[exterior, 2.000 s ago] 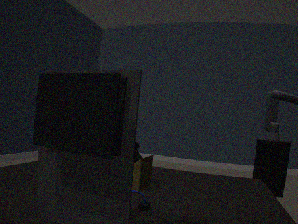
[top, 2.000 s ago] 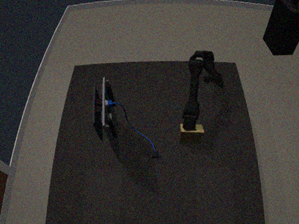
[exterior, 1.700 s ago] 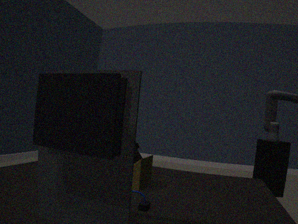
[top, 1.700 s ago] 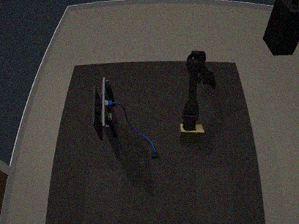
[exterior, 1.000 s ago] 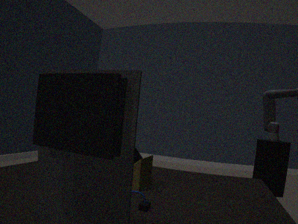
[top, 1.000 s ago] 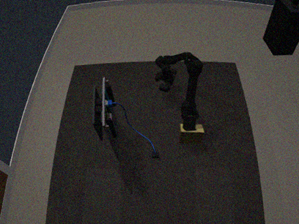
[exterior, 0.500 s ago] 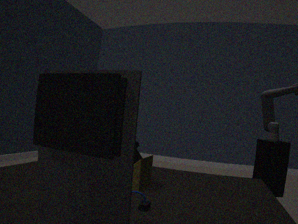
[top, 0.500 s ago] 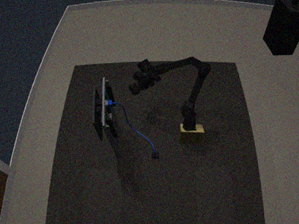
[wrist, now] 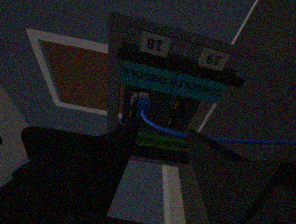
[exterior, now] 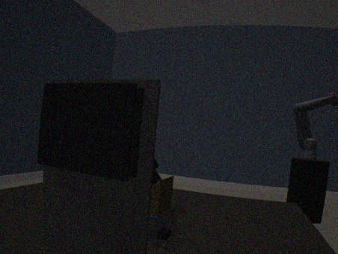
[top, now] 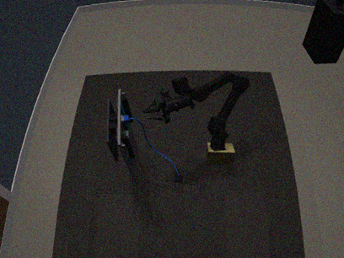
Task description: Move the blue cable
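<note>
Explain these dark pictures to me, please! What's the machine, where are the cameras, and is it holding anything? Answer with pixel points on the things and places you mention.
The machine is one bendy black robot arm [top: 231, 79]. Its claw [top: 145, 115] [wrist: 162, 129] works like two fingers. They're apart, with nothing between them.

One picture looks down from above. Another looks from the side, where a big dark panel [exterior: 90, 128] hides most of the arm. The third looks out past the claw's fingers.

On the dark mat [top: 225, 218] stands an upright rack [top: 120, 133]. A blue cable [top: 152, 147] [wrist: 250, 140] runs from its blue plug [top: 125, 118] [wrist: 143, 104] at the rack to a small dark block [top: 178, 178] [exterior: 163, 234].
</note>
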{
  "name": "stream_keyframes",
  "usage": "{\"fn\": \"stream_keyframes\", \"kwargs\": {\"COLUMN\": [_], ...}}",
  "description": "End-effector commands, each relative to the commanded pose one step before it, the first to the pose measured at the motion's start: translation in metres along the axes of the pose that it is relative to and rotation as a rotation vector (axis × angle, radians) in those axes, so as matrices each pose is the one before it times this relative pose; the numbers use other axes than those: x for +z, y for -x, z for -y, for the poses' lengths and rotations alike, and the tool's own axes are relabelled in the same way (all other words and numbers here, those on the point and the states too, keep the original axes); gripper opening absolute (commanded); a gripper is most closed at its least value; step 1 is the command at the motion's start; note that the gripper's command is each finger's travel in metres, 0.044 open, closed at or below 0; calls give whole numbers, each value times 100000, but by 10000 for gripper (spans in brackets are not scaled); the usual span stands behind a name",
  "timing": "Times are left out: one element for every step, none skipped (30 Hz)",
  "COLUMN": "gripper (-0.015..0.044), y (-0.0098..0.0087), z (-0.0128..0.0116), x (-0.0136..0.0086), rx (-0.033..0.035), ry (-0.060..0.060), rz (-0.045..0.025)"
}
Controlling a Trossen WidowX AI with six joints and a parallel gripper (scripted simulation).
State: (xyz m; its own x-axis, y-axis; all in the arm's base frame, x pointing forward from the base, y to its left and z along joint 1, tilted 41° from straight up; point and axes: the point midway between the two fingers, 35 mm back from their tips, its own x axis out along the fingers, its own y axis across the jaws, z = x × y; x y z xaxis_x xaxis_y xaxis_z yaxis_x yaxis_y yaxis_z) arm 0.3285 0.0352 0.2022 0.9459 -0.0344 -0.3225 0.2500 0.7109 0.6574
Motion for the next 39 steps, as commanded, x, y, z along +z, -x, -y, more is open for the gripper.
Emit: {"fn": "stream_keyframes", "kwargs": {"gripper": [239,239,239,239,239,239,239,239,239,239,239,239,239,239,239,239,239,239,239,239,239,239,239,239,239,239,239,239,239,239,239,239,239,239,239,239,239,239,239], "y": [1010,0,0,0,0,0,-148,-450,-764,-956,-977,-995,-825,-499,-167,0,-24,-47,-71,-93,-114,-134,-145,-148,-148,-149,-149,-150,-150,-151,-151,-151,-152,-152,-153,-153,-153,-154,-154], "z": [-2196,0,0,0,0,0,-27,-72,-92,-65,-11,45,80,67,26,0,-3,-7,-10,-12,-15,-16,-17,-16,-15,-14,-13,-11,-10,-9,-8,-7,-6,-5,-4,-2,-1,0,1], "x": [-2374,0,0,0,0,0,45,135,225,273,271,269,218,129,43,0,7,14,22,28,34,40,42,43,43,43,42,42,42,42,41,41,41,41,40,40,40,40,39], "rx": [11119,0,0,0,0,0,6,20,39,55,63,70,63,40,14,0,1,2,4,5,6,7,7,8,8,8,8,8,8,8,8,8,8,8,9,9,9,9,9], "ry": [-9773,0,0,0,0,0,0,0,2,5,9,13,14,10,4,0,0,0,1,1,1,1,1,1,1,1,1,1,1,2,2,2,2,2,2,2,2,2,2], "rz": [-5027,0,0,0,0,0,5,17,32,46,53,60,54,35,12,0,1,2,3,4,5,6,6,7,7,7,7,7,7,7,7,7,7,7,7,8,8,8,8]}}
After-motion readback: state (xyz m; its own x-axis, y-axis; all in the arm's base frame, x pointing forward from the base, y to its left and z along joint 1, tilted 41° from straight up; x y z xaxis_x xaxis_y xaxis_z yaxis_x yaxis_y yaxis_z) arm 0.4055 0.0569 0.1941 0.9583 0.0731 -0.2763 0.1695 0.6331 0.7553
